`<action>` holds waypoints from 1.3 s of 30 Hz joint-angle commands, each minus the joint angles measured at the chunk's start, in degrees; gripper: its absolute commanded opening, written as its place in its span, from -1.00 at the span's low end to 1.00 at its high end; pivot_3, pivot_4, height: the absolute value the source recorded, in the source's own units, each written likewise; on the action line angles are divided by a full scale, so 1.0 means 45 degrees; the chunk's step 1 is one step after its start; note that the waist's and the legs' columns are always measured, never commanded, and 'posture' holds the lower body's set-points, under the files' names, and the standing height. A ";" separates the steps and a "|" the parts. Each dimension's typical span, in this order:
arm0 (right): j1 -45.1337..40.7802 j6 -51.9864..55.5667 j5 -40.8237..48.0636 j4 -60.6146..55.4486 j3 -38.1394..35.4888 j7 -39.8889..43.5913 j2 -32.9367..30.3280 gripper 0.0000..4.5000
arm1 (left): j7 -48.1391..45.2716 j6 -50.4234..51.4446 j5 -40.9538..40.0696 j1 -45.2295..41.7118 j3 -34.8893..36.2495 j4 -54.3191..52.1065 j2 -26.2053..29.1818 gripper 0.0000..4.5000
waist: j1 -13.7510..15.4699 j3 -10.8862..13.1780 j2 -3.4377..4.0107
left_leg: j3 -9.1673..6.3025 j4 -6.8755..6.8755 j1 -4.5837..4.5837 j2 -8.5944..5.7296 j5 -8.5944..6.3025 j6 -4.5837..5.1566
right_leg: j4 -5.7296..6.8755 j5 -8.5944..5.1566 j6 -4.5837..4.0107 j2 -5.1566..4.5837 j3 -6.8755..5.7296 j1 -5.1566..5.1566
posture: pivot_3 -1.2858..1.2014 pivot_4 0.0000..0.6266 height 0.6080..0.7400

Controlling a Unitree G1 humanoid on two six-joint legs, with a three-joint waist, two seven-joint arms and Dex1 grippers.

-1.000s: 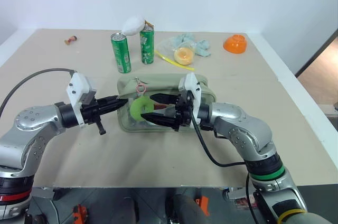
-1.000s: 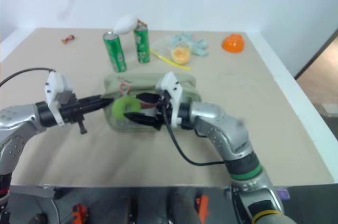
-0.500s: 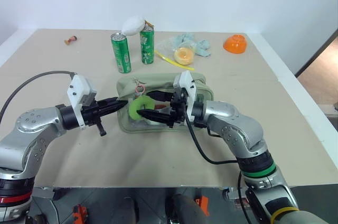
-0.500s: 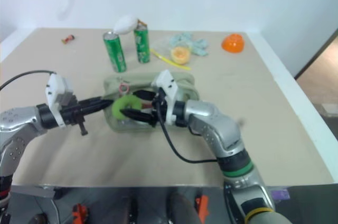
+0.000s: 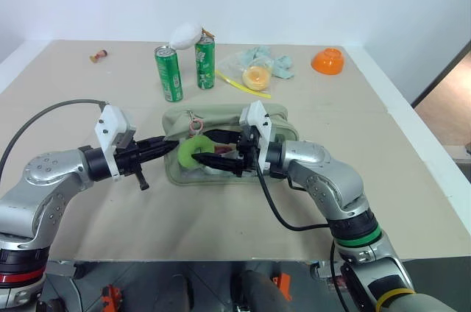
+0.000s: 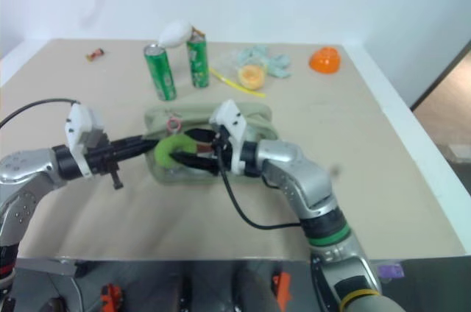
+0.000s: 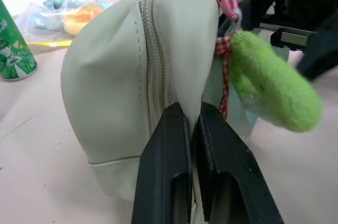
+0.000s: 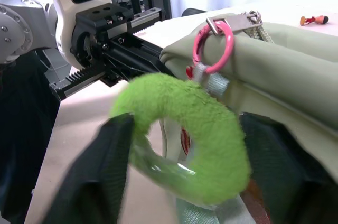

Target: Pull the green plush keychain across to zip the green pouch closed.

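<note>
right fingers (image 5: 215, 154) narrowed around green plush keychain (image 5: 193, 151), left fingers (image 5: 171, 146) pinching green pouch (image 5: 283, 122)

Head stereo pair high, forward-down over table (image 5: 412, 179); wrist cameras close on shared green pouch (image 7: 116, 76)

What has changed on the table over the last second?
The right gripper pushed in toward the green plush keychain, and its fingers are narrowing around the ring. The left gripper stays shut on the end of the green pouch. The cans stand unmoved.
</note>
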 commanded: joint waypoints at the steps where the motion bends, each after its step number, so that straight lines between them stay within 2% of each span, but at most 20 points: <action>1: -0.0064 -0.0355 -0.0187 -0.0136 0.0032 0.0075 0.0141 -0.35 | -0.0086 -0.0242 -0.0135 -0.0164 0.0024 -0.0471 0.0024 -1.00 | 0.0001 0.0000 0.0000 | -0.0001 0.0000 0.0000 -0.0001 0.0000 0.0000 | 0.0000 0.0000 0.0000 -0.0001 0.0001 0.0000 | 0.03 -0.52 1.00; 5: -0.0051 -0.0483 -0.0364 -0.0124 0.0011 0.0094 0.0208 -0.99 | -0.0060 -0.0292 -0.0077 -0.0201 0.0037 -0.0374 0.0016 -1.00 | 0.0000 0.0000 0.0000 | -0.0001 0.0000 0.0000 -0.0001 0.0000 0.0000 | 0.0000 0.0000 0.0000 -0.0002 0.0001 0.0000 | 0.03 -0.52 1.00; 17: -0.0199 -0.0442 -0.0030 -0.0536 -0.0661 0.0122 0.0252 -0.99 | -0.0021 -0.0283 -0.0056 -0.0198 0.0078 -0.0284 -0.0003 -1.00 | 0.0001 0.0000 0.0000 | -0.0001 0.0000 0.0000 0.0000 0.0000 0.0000 | 0.0000 0.0000 0.0000 -0.0002 0.0000 0.0000 | 0.03 -0.52 1.00; 25: -0.0430 0.0582 0.1956 -0.2271 -0.2451 0.0379 -0.0905 -0.99 | -0.0060 -0.0244 -0.0005 -0.0451 0.0045 -0.0051 0.0056 -1.00 | 0.0017 0.0003 0.0004 | -0.0004 -0.0005 -0.0007 -0.0009 -0.0001 -0.0001 | -0.0006 -0.0001 0.0001 -0.0014 0.0001 -0.0002 | 0.03 -0.52 1.00; 39: -0.0695 0.0684 0.2670 -0.2400 -0.3254 0.0680 -0.2556 -0.99 | -0.0161 -0.0152 0.0039 -0.0795 -0.0173 0.0193 -0.0045 -1.00 | 0.0016 0.0003 0.0004 | -0.0003 -0.0028 -0.0002 -0.0005 -0.0001 0.0000 | -0.0006 -0.0014 -0.0021 -0.0002 -0.0013 -0.0003 | 0.03 -0.52 1.00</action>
